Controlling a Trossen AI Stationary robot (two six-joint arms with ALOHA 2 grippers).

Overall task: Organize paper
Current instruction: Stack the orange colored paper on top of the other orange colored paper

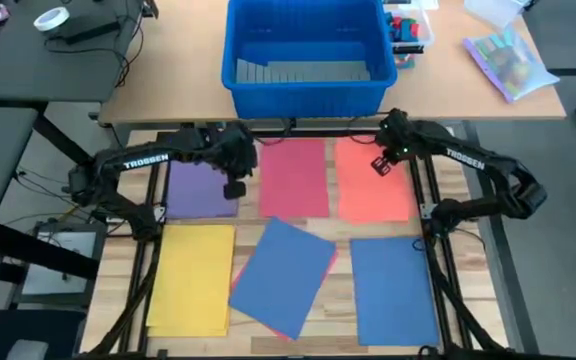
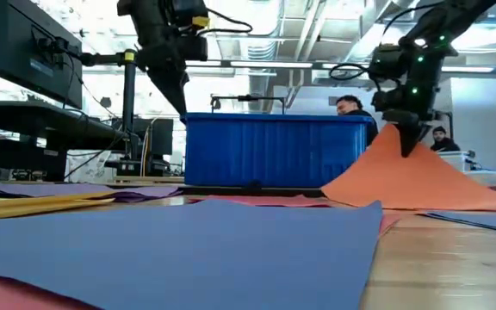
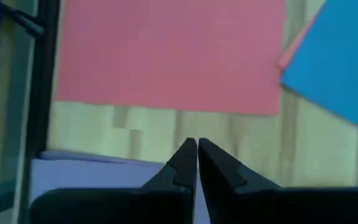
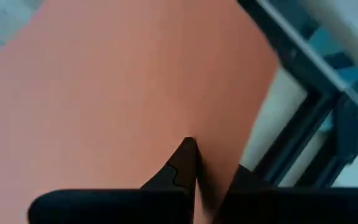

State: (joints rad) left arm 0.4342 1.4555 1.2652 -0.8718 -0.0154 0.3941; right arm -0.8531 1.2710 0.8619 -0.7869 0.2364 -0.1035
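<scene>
Inspector: Wooden bench (image 1: 248,225) noted. Right end effector (image 2: 406,142) is clamped on the orange sheet (image 1: 373,180), whose far corner is lifted into a tent.

Clerk: And the left?

Inspector: Left end effector (image 1: 234,187) is closed, empty, above the purple sheet (image 1: 200,190). Next, a careful drag is judged necessary.

Pink sheet (image 1: 280,328) mostly under blue sheet (image 1: 283,272), apparently.

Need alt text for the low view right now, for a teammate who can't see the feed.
The right gripper pinches the orange sheet, lifting it into a tent above the table. A blue sheet fills the foreground, with the blue bin behind. The left gripper hangs shut, holding nothing.
</scene>
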